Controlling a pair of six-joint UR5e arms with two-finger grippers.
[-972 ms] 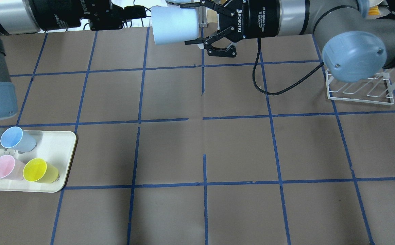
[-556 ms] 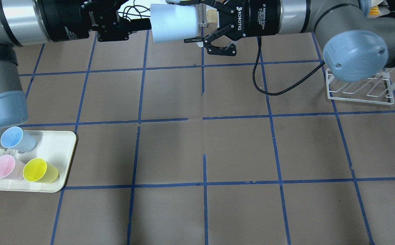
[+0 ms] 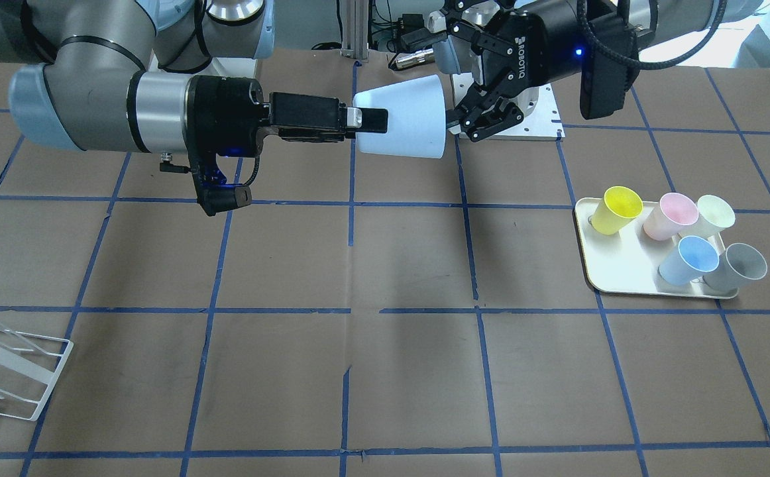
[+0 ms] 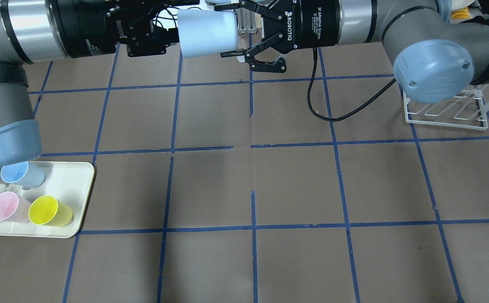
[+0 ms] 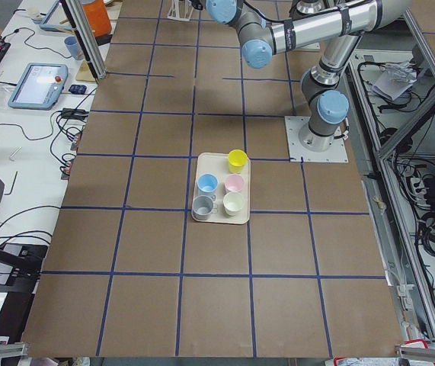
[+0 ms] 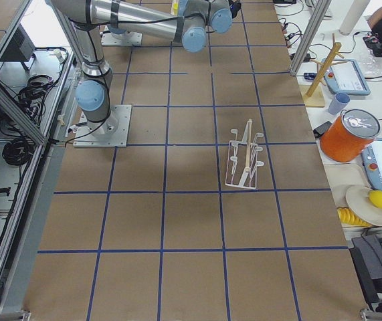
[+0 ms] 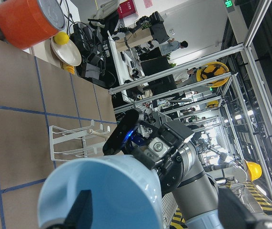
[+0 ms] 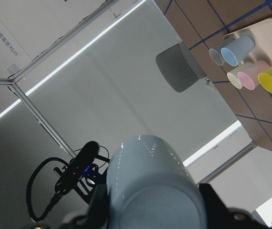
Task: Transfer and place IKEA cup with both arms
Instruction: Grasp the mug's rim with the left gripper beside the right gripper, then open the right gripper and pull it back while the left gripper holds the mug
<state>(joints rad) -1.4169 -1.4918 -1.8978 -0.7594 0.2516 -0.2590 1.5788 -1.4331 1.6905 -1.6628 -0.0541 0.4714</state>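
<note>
Handing over looks like your step: the IKEA cup (image 3: pixel 405 119) hangs sideways above the counter (image 3: pixel 411 265), its base end pinched by the right gripper (image 8: pixel 152 200), while the left gripper (image 7: pixel 154 193) sits at its mouth, fingers spread (nothing gripped yet). Next, I'd say, close left on the rim before right releases.

IKEA cup (image 7: pixel 102 191) fills lower frame, mouth toward camera, blue inside. Left gripper (image 7: pixel 155 202) fingers (image 7: pixel 82 212) spread wide, one before cup mouth. Right arm (image 7: pixel 178 157) behind cup. White wire rack (image 7: pixel 74 143) on desk (image 7: pixel 12 119). Orange drum (image 7: pixel 24 19), plate (image 7: pixel 68 48) beyond desk edge.
</note>
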